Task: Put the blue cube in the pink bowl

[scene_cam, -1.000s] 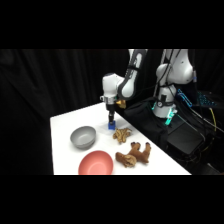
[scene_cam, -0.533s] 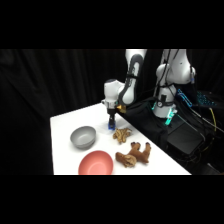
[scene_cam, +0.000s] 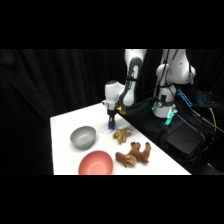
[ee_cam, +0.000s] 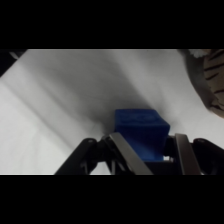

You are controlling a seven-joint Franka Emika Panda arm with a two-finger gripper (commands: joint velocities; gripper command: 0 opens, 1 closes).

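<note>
The blue cube rests on the white table, and in the side view the blue cube shows between and under the fingers. My gripper is down at the table over it. From the wrist, the gripper is open, with one finger on each side of the cube and a thin gap still showing at the right finger. The pink bowl sits near the table's front edge, well in front of the gripper.
A grey bowl stands left of the gripper, behind the pink one. A brown striped plush toy lies just right of the cube, with others nearer the front. Black equipment and cables lie off the table's right side.
The gripper has come down from above the table to the cube's level, drifting slightly forward. Bowls and brown toys have not moved.
</note>
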